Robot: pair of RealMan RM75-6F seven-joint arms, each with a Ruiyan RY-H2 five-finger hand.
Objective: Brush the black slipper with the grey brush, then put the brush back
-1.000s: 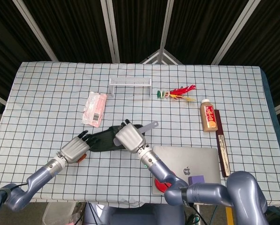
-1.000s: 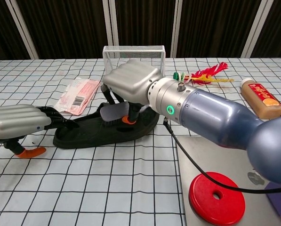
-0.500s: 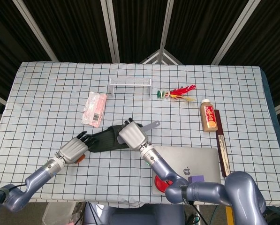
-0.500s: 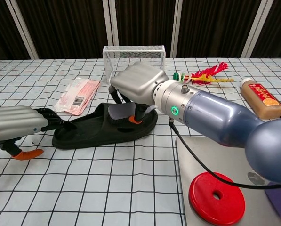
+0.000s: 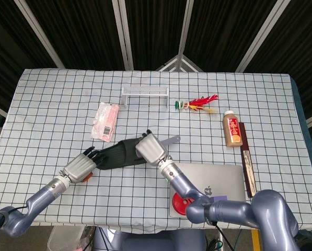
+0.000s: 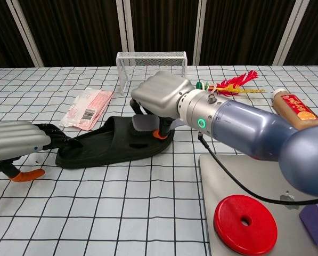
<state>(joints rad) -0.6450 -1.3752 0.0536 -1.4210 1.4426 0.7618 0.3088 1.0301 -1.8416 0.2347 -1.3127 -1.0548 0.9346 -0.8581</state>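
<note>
The table (image 5: pixel 51 99) has a white cloth with black squares on it. At about 4 o'clock on the table lies a silver laptop (image 5: pixel 218 178) with a red disc (image 6: pixel 245 217) and a small purple block (image 6: pixel 316 225) on its lid.

The black slipper (image 6: pixel 103 144) lies flat near the middle of the table, toward 7 o'clock. The right hand (image 6: pixel 159 96) is on top of the slipper's end at 3 o'clock. Its fingers are curled down around the grey brush (image 6: pixel 145 124), and the brush rests on the slipper. The brush handle (image 5: pixel 171 140) sticks out toward 2 o'clock.

The left hand (image 6: pixel 12 141) is at the slipper's other end, at 9 o'clock. Its dark fingers (image 6: pixel 55 136) touch that end, but I cannot tell if they grip it.

A white wire rack (image 5: pixel 145 94) stands toward 12 o'clock. A pink packet (image 5: pixel 106 121) lies at 10 o'clock from the slipper. A brown bottle (image 5: pixel 232 129) lies at 3 o'clock, with a long dark box (image 5: pixel 247 159) just beside it. A red feather toy (image 5: pixel 197 102) lies at 1 o'clock.
</note>
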